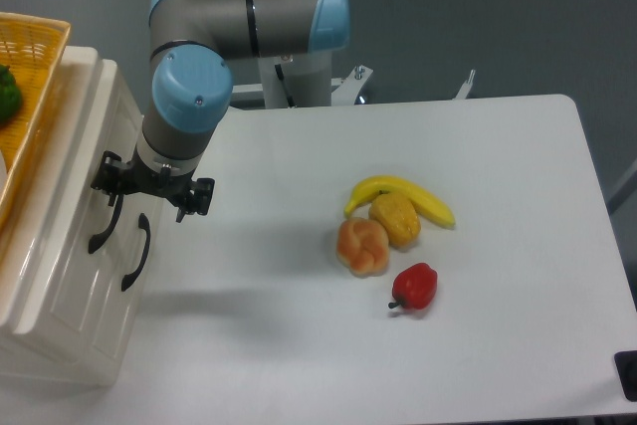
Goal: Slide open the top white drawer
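**Two black handles, and the gripper is at the upper one**

Two drawers sit in the cream cabinet (60, 276) at your far left. The top white drawer (70, 181) is the upper one, and it looks closed, flush with the cabinet front. Its black curved handle (100, 231) hangs on the front. The lower drawer's handle (137, 251) is just beside it.

Your gripper (149, 186) is right at the top of the upper handle. Its fingers are spread wide, not pressed on the handle.

A yellow wicker basket (25, 97) rests on top of the cabinet, with something green (6, 92) inside.

Out on the white table (498, 196) you see a banana (413, 196), a yellow potato, a bread roll (362, 244) and a red pepper (415, 286), all close together.
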Available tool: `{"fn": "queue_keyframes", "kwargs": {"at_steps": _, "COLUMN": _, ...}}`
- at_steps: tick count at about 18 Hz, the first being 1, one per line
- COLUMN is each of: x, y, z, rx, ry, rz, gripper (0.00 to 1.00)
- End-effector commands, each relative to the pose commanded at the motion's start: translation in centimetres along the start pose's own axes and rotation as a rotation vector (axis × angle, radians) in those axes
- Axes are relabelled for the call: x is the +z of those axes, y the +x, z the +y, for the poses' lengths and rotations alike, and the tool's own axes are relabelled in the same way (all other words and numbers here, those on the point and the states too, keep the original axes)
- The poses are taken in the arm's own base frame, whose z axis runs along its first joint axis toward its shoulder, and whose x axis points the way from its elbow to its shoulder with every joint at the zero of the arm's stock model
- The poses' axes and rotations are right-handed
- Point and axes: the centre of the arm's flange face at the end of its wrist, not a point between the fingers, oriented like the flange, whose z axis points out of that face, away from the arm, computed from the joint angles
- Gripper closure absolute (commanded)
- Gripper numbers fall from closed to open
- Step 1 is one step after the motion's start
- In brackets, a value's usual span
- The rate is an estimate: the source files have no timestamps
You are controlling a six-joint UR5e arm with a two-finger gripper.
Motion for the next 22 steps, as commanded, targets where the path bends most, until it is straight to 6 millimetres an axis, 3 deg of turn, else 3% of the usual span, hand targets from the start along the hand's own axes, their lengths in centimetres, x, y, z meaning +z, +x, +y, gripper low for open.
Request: {"fn": "queue_keyframes", "kwargs": {"at_steps": 22, "x": 1.0, "y": 0.7, "z": -0.4, "rx": 0.027, "ry": -0.013, "rz": -0.004, "gripper": 0.00}}
